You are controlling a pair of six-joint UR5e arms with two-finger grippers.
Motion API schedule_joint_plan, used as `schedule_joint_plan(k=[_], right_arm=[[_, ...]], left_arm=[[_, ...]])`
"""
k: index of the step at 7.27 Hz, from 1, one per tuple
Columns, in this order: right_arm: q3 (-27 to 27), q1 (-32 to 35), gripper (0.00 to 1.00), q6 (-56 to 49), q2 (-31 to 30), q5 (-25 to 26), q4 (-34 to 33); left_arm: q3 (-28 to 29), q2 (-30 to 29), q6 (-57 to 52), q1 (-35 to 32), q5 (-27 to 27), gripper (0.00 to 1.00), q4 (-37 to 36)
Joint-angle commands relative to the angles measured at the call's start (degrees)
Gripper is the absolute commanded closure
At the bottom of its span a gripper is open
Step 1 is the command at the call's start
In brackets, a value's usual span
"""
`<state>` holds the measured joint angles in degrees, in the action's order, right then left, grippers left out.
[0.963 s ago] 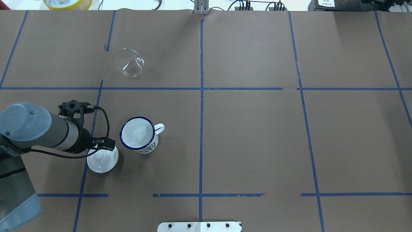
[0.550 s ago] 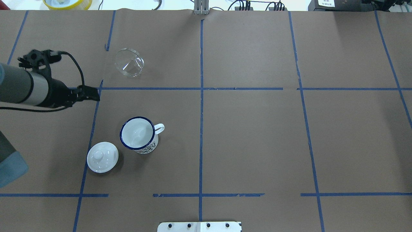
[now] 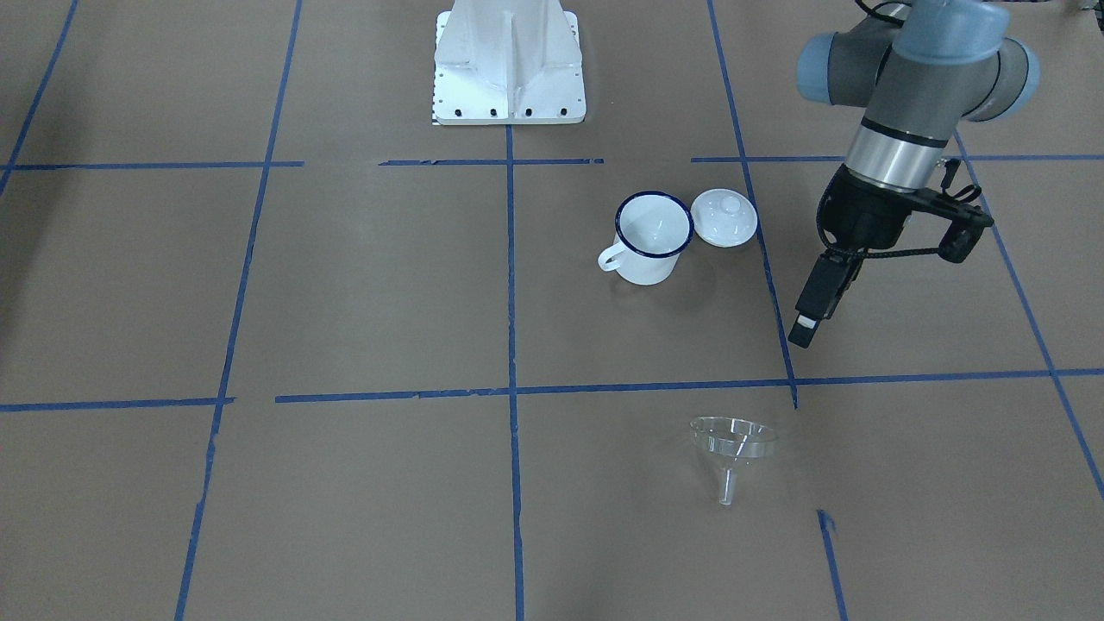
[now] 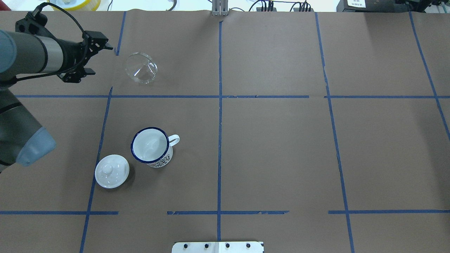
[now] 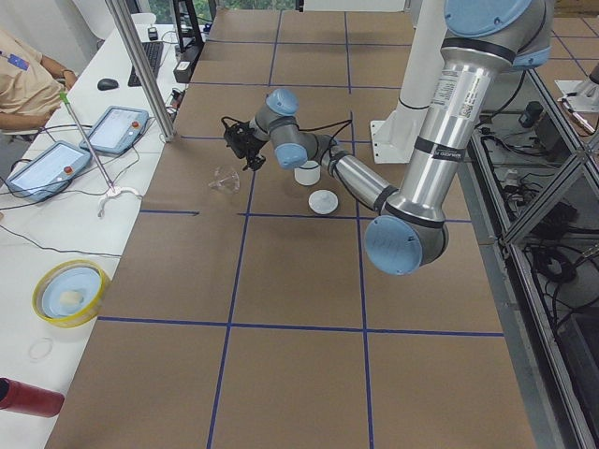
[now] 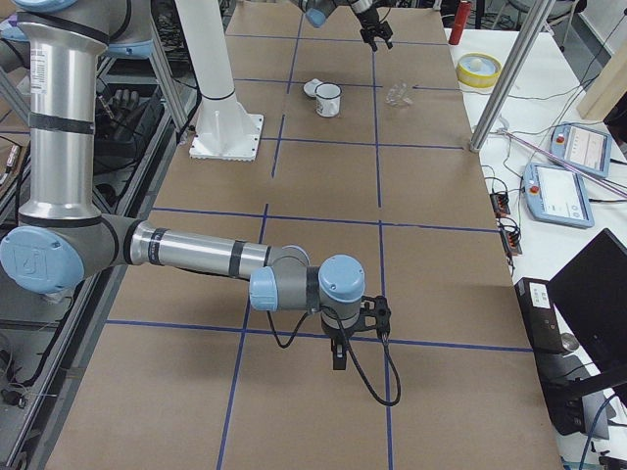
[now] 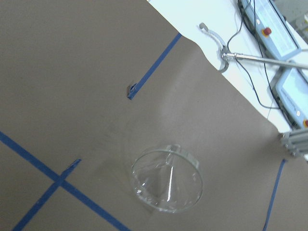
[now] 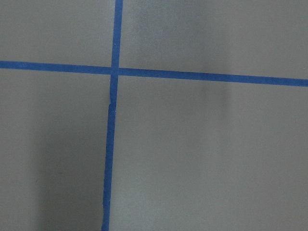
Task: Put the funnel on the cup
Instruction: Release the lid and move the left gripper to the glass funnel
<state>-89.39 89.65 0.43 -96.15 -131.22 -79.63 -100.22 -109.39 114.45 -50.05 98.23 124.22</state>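
The clear funnel point(image 4: 141, 68) lies tipped on its side on the brown paper at the far left; it also shows in the front view point(image 3: 733, 440) and the left wrist view point(image 7: 166, 180). The white cup point(image 4: 150, 146) with a dark blue rim stands upright and empty nearer the robot, handle to the right. My left gripper point(image 4: 100, 59) hovers just left of the funnel, apart from it, and looks open and empty. My right gripper point(image 6: 338, 354) shows only in the right side view, low over bare paper far from both things; it is open and empty.
A white domed lid point(image 4: 111, 171) with a knob lies beside the cup on its left. Blue tape lines grid the paper. The robot's white base point(image 3: 509, 60) stands at the near edge. A yellow-rimmed bowl point(image 4: 74, 3) sits beyond the far edge.
My left arm has swung from above the white lid toward the far side of the table, ending beside the funnel. The lid, cup and funnel have not moved.
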Motion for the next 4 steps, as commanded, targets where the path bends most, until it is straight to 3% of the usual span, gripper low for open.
schedule_joint_plan(k=[1,3,4], right_arm=[[0.0,0.0,0.0,0.01,0.0,0.0,0.0],[0.0,0.0,0.0,-0.08,0.0,0.0,0.0],[0.0,0.0,0.0,-0.08,0.0,0.0,0.0]], left_arm=[[10.18,-2.67,11.72,1.0,-3.39,0.0,9.85],[15.91,-5.55,13.78,1.79,-3.48,0.0,12.45],[15.67,-5.57,14.48,2.32,-3.4,0.02,12.36]])
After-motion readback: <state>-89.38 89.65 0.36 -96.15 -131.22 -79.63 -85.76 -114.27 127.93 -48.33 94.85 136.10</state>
